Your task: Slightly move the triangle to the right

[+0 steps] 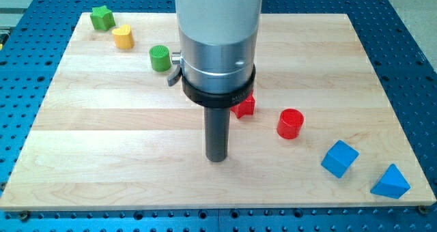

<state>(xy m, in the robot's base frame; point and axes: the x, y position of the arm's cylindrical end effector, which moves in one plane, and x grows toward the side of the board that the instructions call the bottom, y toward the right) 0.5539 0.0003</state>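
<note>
The blue triangle (390,182) lies near the view's bottom right corner of the wooden board (102,123). A blue cube (339,157) sits just to its left. My tip (216,157) rests on the board at the bottom centre, well to the left of the triangle and apart from every block. A red cylinder (290,123) stands between my tip and the blue cube. A red block (244,106), its shape partly hidden by the arm, lies just up and right of my tip.
A green star (102,18), a yellow heart (123,37) and a green cylinder (160,58) lie in a row at the view's top left. The arm's wide silver body (217,34) hides the board's top centre. A blue perforated table (20,75) surrounds the board.
</note>
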